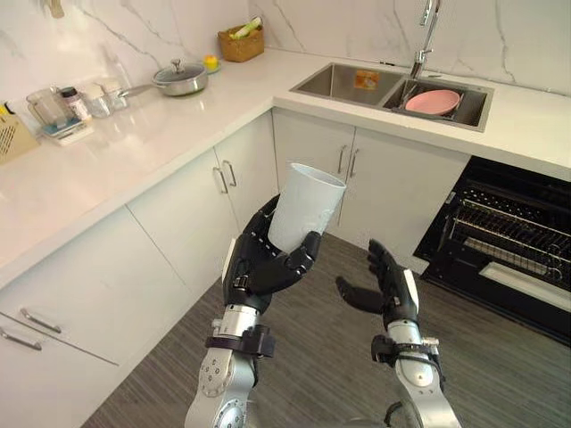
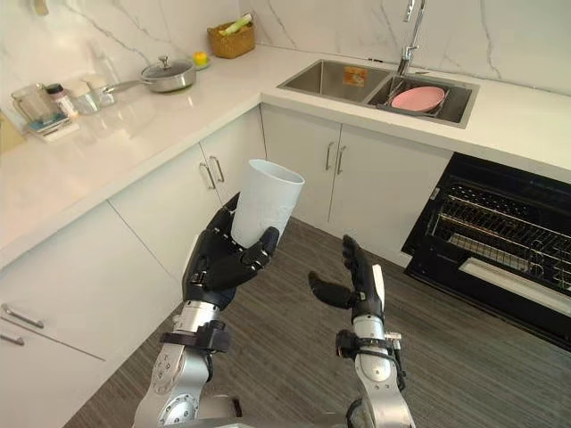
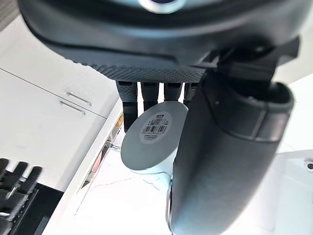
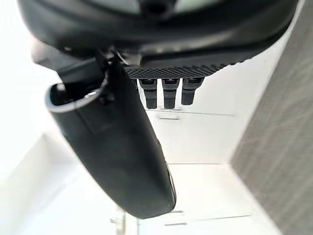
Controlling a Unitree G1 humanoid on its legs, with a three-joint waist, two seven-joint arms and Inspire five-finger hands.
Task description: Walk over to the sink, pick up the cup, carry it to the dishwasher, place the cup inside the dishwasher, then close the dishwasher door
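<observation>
In left hand [image 1: 259, 267], just toward 7 o'clock of centre, grips white cup [image 1: 303, 209]: fingers and thumb curled round its lower wall, mouth up, slightly tilted. At 5 o'clock, holds right hand [image 1: 390, 283] empty, fingers loosely spread. Farther off: sink [image 1: 343, 82] at 1 o'clock with pink plate [image 1: 433, 101] inside; open dishwasher [image 1: 508, 232] at 3 o'clock, racks showing.

The left hand [image 2: 217, 265] gripped a white cup [image 2: 265, 201], mouth up, before the cabinets [image 2: 379, 183]; the right hand [image 2: 359, 283] hung beside it, fingers relaxed. The dishwasher [image 2: 504, 245] stood open at right; a pink dish [image 2: 419, 98] lay in the sink [image 2: 328, 80]
</observation>
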